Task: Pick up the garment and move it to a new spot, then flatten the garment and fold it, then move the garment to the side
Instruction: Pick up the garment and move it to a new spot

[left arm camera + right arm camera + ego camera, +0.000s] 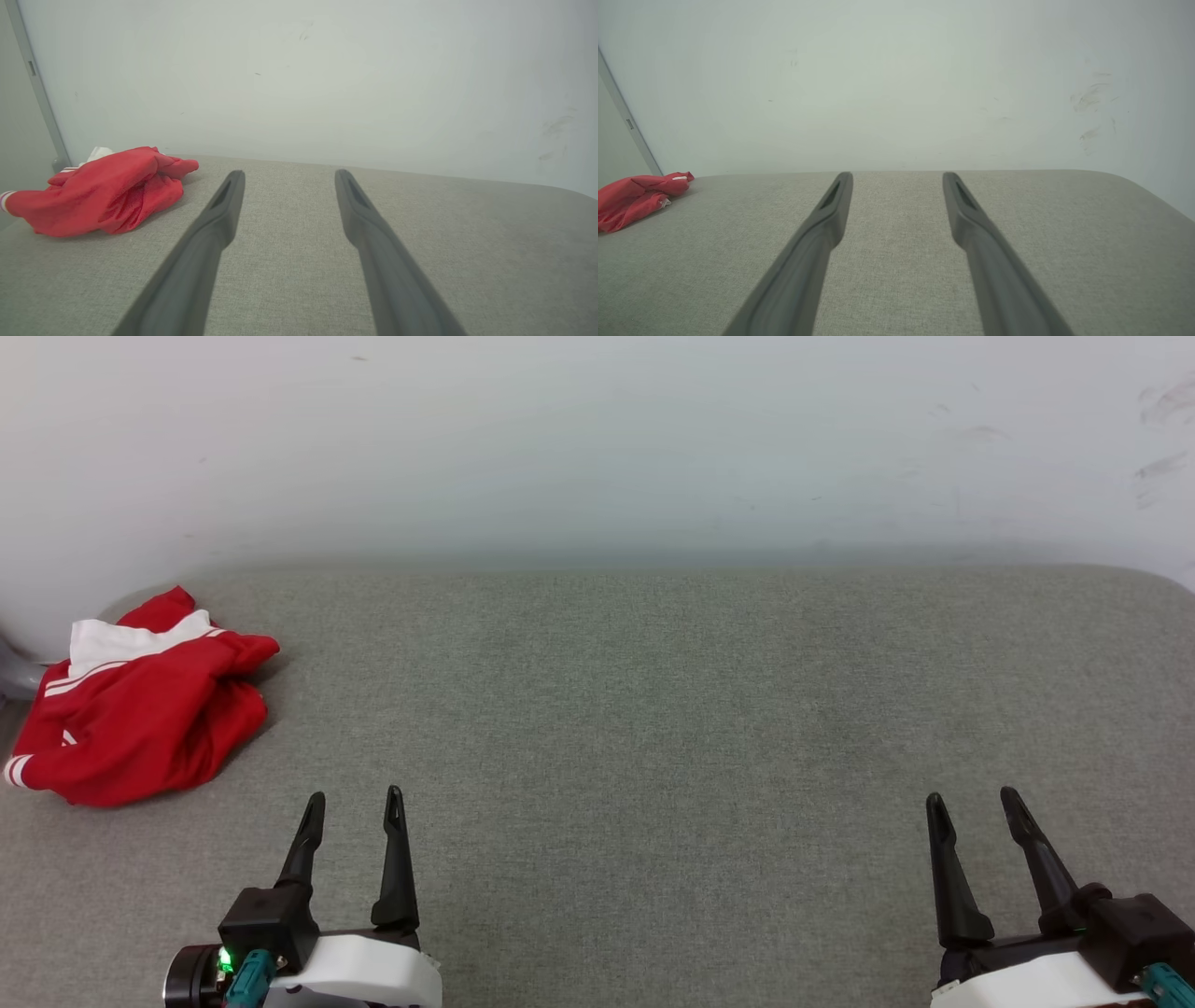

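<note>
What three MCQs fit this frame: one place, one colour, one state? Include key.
1. Where on the grey surface does the garment lie? A) far left, near the wall B) centre C) right edge
2. Main colour of the garment? A) blue B) red C) green
3. The left claw and right claw are? A) both open, empty B) both shut C) left shut on the garment
Key: 1 A, it sits crumpled at the head view's left; 2 B, red cloth with white trim; 3 A, fingers apart over bare surface.

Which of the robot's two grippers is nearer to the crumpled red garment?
Left. The left gripper is just to the right of the garment, nearer the robot, not touching it; the right gripper is far across the grey surface.
</note>
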Motion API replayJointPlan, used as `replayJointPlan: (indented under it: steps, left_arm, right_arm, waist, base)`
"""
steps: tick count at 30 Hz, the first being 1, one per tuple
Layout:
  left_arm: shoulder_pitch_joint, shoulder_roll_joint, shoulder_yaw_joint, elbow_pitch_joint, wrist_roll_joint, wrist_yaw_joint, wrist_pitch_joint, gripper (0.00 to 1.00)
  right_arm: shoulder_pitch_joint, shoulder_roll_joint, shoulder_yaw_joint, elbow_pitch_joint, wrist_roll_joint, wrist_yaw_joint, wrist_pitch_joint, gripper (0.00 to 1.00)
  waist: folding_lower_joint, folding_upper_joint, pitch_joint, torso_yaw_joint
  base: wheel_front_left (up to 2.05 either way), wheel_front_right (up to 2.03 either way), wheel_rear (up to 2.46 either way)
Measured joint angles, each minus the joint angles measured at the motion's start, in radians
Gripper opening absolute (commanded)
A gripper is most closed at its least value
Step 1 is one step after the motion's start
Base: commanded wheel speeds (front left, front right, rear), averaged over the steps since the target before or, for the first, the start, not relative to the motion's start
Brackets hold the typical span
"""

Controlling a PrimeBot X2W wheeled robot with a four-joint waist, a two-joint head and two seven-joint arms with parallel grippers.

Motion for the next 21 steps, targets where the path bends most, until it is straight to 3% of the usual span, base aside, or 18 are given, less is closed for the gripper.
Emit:
replayJointPlan:
  steps: [21]
  left_arm:
    - [-0.002,0.0,0.005,0.02,-0.01,-0.002,0.0,1.0]
  right_arm:
    - [0.006,0.0,0.008,0.001,-0.005,0.0,0.0,1.0]
  waist:
    - [0.0,0.0,0.003,0.031]
  base:
    - [0.0,0.0,0.0]
